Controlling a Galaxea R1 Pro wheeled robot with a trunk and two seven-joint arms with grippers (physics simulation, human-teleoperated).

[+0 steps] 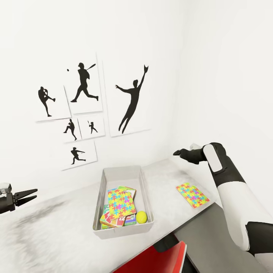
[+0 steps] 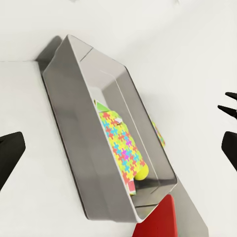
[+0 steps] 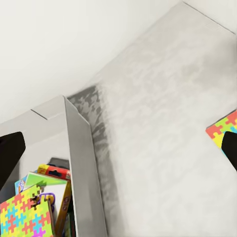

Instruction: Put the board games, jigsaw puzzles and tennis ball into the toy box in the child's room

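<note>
board games (image 1: 120, 219), print too blurred to read

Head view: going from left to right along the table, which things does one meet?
Left pincer → toy box → jigsaw puzzle in the box → tennis ball → second jigsaw puzzle on the table → right arm.

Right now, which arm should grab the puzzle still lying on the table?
Right. The loose puzzle lies on the table to the right of the toy box, below the right gripper. The left gripper hangs far off on the box's other side.
</note>
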